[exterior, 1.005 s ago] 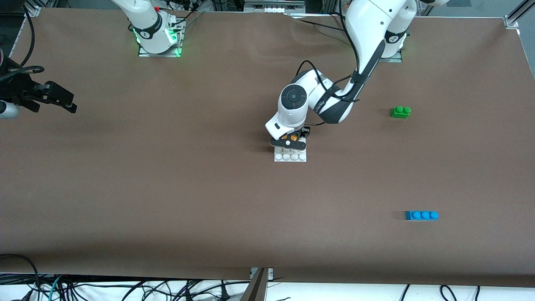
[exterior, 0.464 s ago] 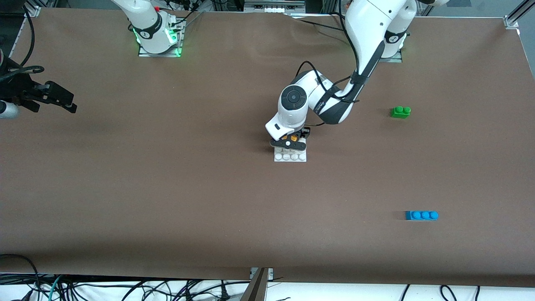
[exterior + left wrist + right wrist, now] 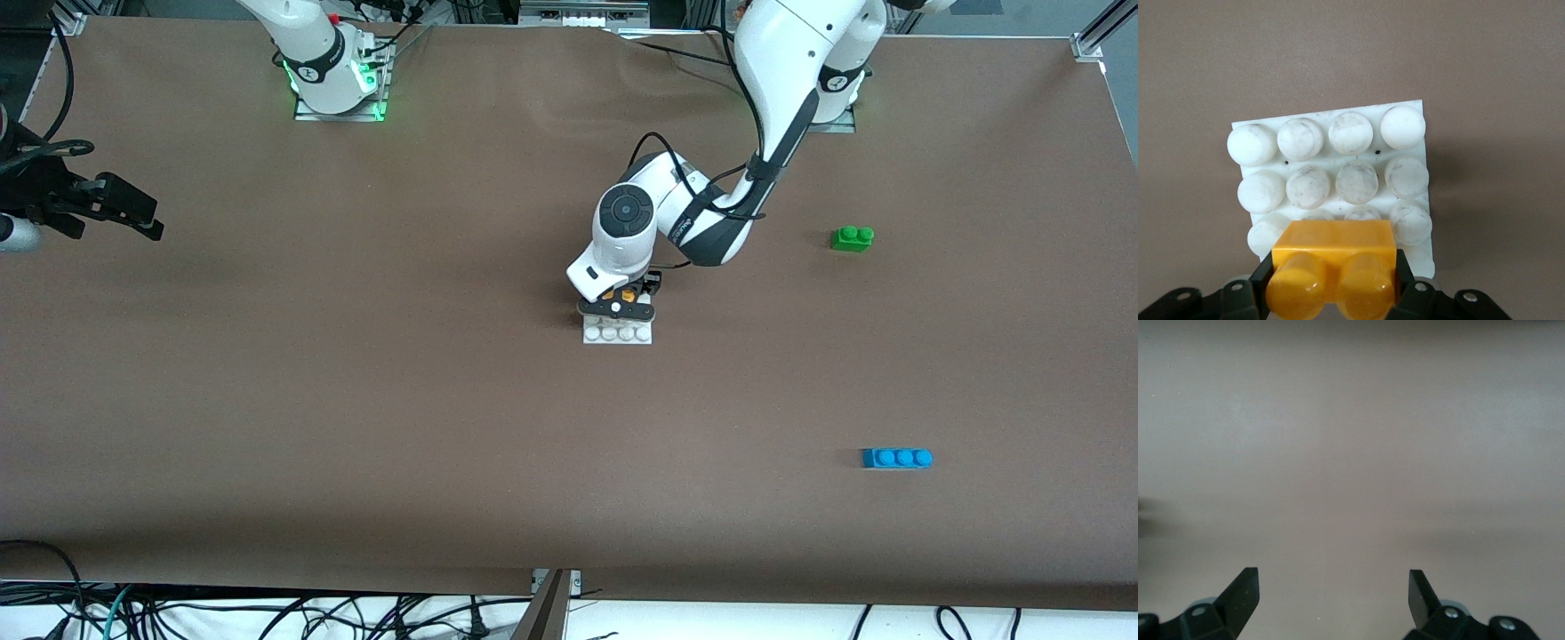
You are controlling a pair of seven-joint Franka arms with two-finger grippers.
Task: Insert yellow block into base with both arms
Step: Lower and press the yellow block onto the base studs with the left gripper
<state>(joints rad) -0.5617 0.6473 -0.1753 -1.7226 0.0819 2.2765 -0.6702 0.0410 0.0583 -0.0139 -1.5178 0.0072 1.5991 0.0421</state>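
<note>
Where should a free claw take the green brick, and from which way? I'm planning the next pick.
Judging by its pose, take the green brick from straight above, closing on its two long flat sides below the studs. It sits upright on the table, studs up, with bare table all round it, so a top-down approach looks unobstructed. The rounded studs offer poor purchase.

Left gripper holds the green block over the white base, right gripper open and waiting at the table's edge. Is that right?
Not quite: the block in the left gripper is the yellow block, as the left wrist view shows. The green block lies on the table. The rest stands: it is over the base, and the right gripper waits open.
</note>
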